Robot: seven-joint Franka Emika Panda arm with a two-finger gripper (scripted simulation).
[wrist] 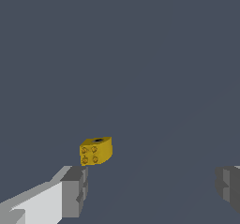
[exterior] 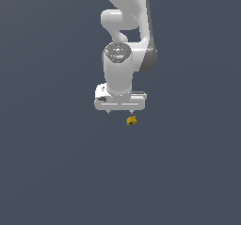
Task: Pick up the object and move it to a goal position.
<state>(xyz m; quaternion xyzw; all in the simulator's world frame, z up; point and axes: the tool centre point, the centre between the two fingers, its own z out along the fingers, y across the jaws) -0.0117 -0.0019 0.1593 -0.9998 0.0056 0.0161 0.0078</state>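
The object [exterior: 132,120] is a tiny yellow-orange chunky lump lying on the dark grey floor, just below the white gripper [exterior: 120,111] in the exterior view and slightly toward that view's right. The wrist view shows the object [wrist: 96,151] as a yellow block with four small studs on one face and a dark hole on top. It lies just beyond one grey fingertip [wrist: 75,190], outside the gap. The gripper [wrist: 152,188] is open, its two fingers spread wide with nothing between them.
The white arm [exterior: 126,21] rises from the gripper toward the top of the exterior view. A plain dark grey floor [exterior: 56,172] surrounds the object on every side.
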